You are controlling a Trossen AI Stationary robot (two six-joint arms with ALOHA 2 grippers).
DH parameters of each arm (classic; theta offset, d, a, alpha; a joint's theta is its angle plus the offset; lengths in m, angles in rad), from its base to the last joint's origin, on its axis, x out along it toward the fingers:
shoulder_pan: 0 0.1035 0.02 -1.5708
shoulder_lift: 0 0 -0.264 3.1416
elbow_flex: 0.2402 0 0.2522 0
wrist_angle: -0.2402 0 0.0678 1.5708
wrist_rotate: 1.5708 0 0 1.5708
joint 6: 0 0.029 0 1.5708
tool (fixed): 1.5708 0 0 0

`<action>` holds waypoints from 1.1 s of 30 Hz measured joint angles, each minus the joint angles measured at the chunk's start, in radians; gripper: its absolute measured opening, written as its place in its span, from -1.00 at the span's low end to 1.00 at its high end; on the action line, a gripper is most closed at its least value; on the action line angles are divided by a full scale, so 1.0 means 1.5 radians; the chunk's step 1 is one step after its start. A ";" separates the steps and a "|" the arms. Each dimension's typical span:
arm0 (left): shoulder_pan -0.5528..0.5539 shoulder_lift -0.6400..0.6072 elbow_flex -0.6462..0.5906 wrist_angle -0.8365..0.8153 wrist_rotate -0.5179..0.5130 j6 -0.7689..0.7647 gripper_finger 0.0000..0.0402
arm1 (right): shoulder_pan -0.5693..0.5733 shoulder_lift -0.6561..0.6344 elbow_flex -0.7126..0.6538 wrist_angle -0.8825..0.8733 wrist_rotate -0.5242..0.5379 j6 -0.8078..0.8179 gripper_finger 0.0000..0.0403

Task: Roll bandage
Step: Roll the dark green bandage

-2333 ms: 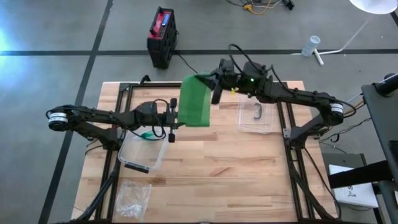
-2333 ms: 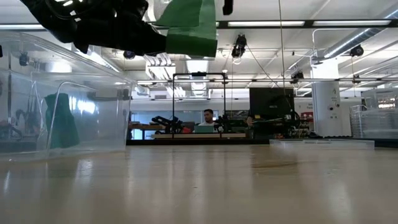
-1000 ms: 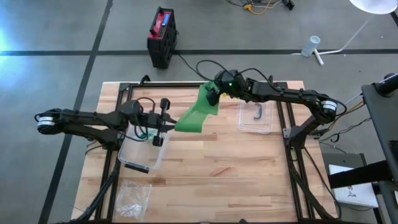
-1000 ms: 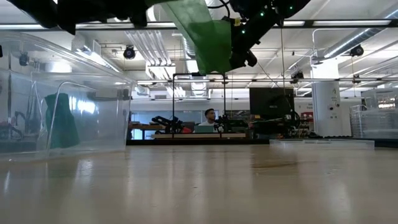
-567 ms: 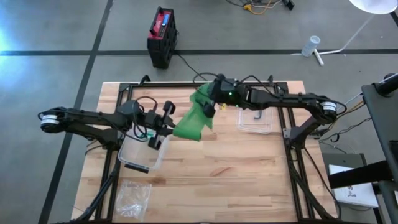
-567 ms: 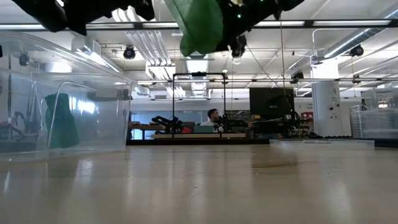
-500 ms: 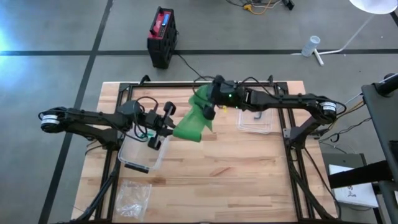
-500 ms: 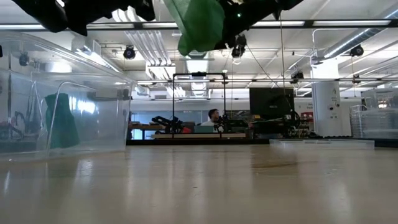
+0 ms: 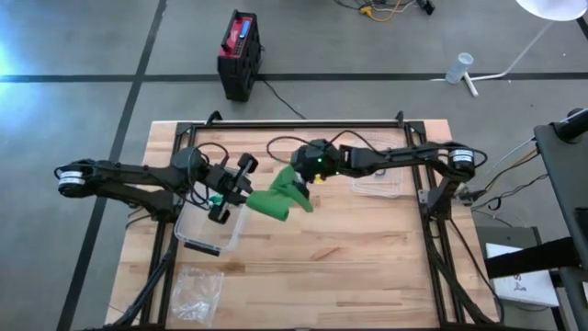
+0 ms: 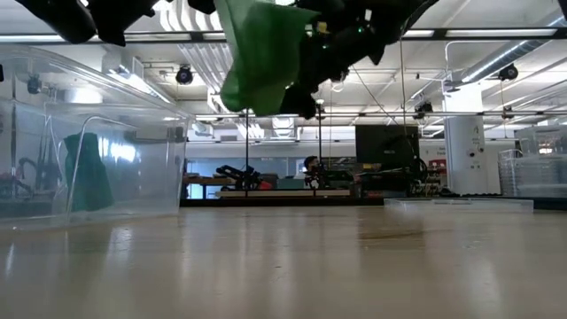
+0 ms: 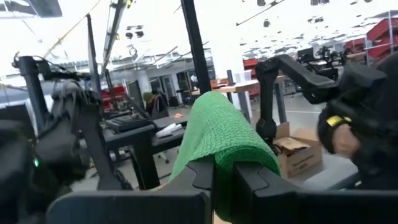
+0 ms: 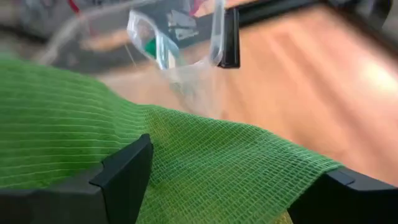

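The left pincer (image 9: 241, 187) was seen clamped shut on one end of the green bandage (image 9: 278, 199), the fabric being pinched between its dark fingers (image 11: 245, 177) in the left wrist view. The right pincer (image 9: 306, 177) was found spread most of the way open, with the bandage draped across the gap between its fingers (image 12: 124, 172); whether the cloth was actually gripped there or merely lay over them could not be told. The bandage was held in the air between the two pincers, above the middle of the wooden counter (image 9: 367, 267) and well clear of its surface, as the low view confirmed.

To the left, just beneath the left pincer, a clear plastic bin (image 9: 207, 232) was set on the counter, and a crumpled plastic bag (image 9: 197, 287) lay nearer, at the near-left corner. A shallow clear tray (image 9: 378, 186) lay to the right, under the right arm.

The step in hand was judged to be the gathering of the loose strip before rolling. The next move would likely call for a firm closing of the right pincer on the free end, so that winding could be begun against the left one's hold.
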 joint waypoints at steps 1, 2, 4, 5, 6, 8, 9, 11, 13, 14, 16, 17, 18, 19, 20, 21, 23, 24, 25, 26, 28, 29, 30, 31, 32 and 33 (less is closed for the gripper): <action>0.002 0.000 0.001 0.000 0.000 0.006 -0.97 | 0.001 0.010 0.000 0.010 -0.016 0.057 0.50; 0.003 -0.001 0.002 -0.002 0.000 0.011 -0.97 | 0.001 0.022 0.000 0.023 -0.035 0.114 0.49; 0.005 -0.001 0.003 -0.007 0.000 0.022 -0.97 | 0.003 0.045 -0.001 0.058 -0.068 0.216 0.48; 0.007 -0.001 0.005 -0.013 0.001 0.025 -0.97 | 0.004 0.056 -0.001 0.080 -0.086 0.252 0.48; 0.008 -0.001 0.006 -0.018 0.001 0.029 -0.97 | 0.005 0.064 -0.001 0.101 -0.103 0.277 0.48; 0.009 -0.004 0.007 -0.028 0.031 0.036 -0.97 | 0.004 0.073 -0.001 0.126 -0.124 0.311 0.48; 0.009 -0.006 0.007 -0.032 0.058 0.039 -0.97 | 0.001 0.074 -0.001 0.127 -0.125 0.318 0.49; 0.010 -0.017 0.007 -0.035 0.114 0.040 -0.97 | -0.010 0.075 -0.001 0.131 -0.126 0.316 0.51; 0.011 -0.031 0.007 -0.042 0.159 0.040 -0.97 | -0.025 0.072 -0.001 0.130 -0.137 0.323 0.53; 0.011 -0.040 0.007 -0.053 0.167 0.040 -0.97 | -0.033 0.071 -0.002 0.134 -0.151 0.331 0.53; 0.011 -0.058 0.007 -0.084 0.167 0.044 -0.97 | -0.047 0.070 -0.002 0.152 -0.175 0.352 0.53; 0.011 -0.067 0.007 -0.101 0.165 0.053 -0.97 | -0.052 0.069 -0.005 0.159 -0.179 0.359 0.53; 0.011 -0.076 0.007 -0.118 0.164 0.064 -0.97 | -0.055 0.069 -0.009 0.166 -0.180 0.369 0.53; 0.012 -0.086 0.007 -0.136 0.164 0.073 -0.97 | -0.058 0.069 -0.014 0.173 -0.180 0.376 0.52; 0.011 -0.095 0.007 -0.155 0.161 0.081 -0.97 | -0.062 0.069 -0.022 0.186 -0.180 0.387 0.52; 0.011 -0.102 0.007 -0.171 0.153 0.087 -0.97 | -0.066 0.069 -0.032 0.206 -0.180 0.395 0.51; 0.011 -0.119 0.007 -0.201 0.138 0.093 -0.97 | -0.076 0.069 -0.061 0.275 -0.179 0.427 0.51; 0.012 -0.128 0.007 -0.218 0.138 0.095 -0.97 | -0.082 0.069 -0.080 0.316 -0.179 0.444 0.52; 0.011 -0.136 0.007 -0.231 0.138 0.097 -0.97 | -0.088 0.069 -0.099 0.358 -0.178 0.464 0.52; 0.011 -0.143 0.007 -0.245 0.138 0.099 -0.97 | -0.095 0.069 -0.119 0.396 -0.178 0.480 0.53; 0.011 -0.156 0.006 -0.275 0.142 0.099 -0.97 | -0.112 0.069 -0.160 0.468 -0.179 0.508 0.53; 0.011 -0.161 0.005 -0.285 0.148 0.099 -0.97 | -0.122 0.069 -0.181 0.507 -0.177 0.519 0.53; 0.011 -0.164 0.005 -0.293 0.149 0.099 -0.97 | -0.132 0.069 -0.202 0.553 -0.176 0.531 0.53; 0.011 -0.169 0.003 -0.300 0.149 0.100 -0.97 | -0.140 0.070 -0.221 0.607 -0.176 0.533 0.52; 0.011 -0.172 0.001 -0.307 0.150 0.101 -0.97 | -0.147 0.070 -0.238 0.662 -0.181 0.527 0.51; 0.011 -0.174 0.001 -0.309 0.151 0.105 -0.97 | -0.154 0.070 -0.252 0.715 -0.198 0.512 0.51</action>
